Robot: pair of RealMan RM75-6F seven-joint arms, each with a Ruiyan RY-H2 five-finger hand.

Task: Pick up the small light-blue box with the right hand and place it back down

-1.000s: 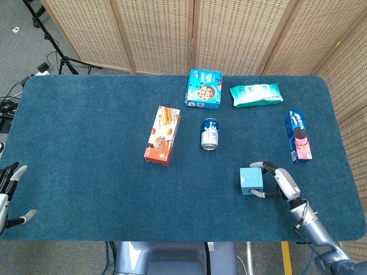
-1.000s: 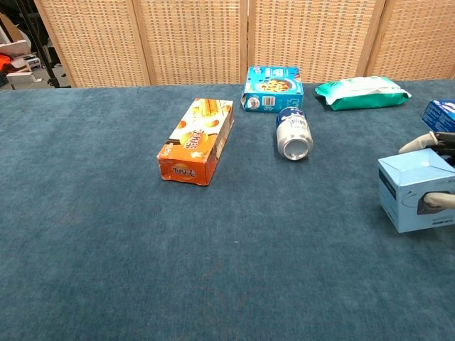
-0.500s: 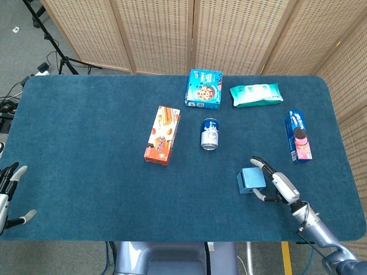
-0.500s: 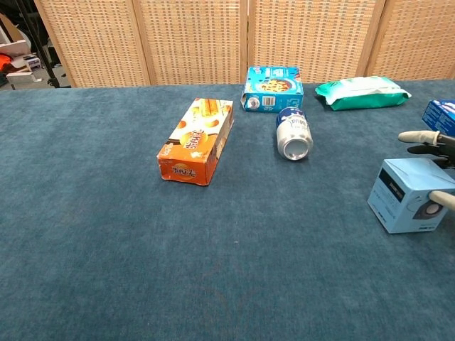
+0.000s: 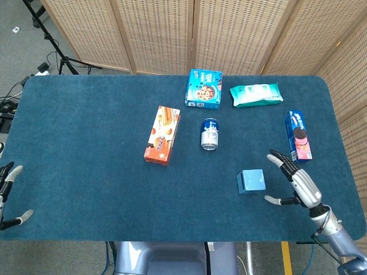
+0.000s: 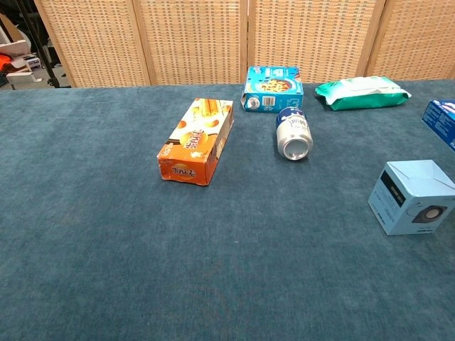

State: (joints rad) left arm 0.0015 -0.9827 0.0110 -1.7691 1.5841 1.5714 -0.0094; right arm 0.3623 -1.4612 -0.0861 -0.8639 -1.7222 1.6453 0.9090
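Note:
The small light-blue box (image 5: 251, 181) stands on the blue table (image 5: 92, 132), free of any hand; the chest view shows the box (image 6: 414, 196) at the right edge. My right hand (image 5: 298, 183) hovers just right of it, fingers spread, a clear gap between them and the box. It holds nothing. The chest view does not show this hand. My left hand (image 5: 6, 196) hangs open at the table's near left corner, far from the box.
An orange biscuit box (image 5: 162, 134) lies left of centre, a blue can (image 5: 209, 134) on its side in the middle. A blue cookie box (image 5: 203, 89) and a green wipes pack (image 5: 256, 95) sit at the back. A long cookie pack (image 5: 298, 136) lies by the right edge.
My right hand has let go of the light-blue box and drawn back to the right, fingers spreading. The box turned slightly as it settled on the table.

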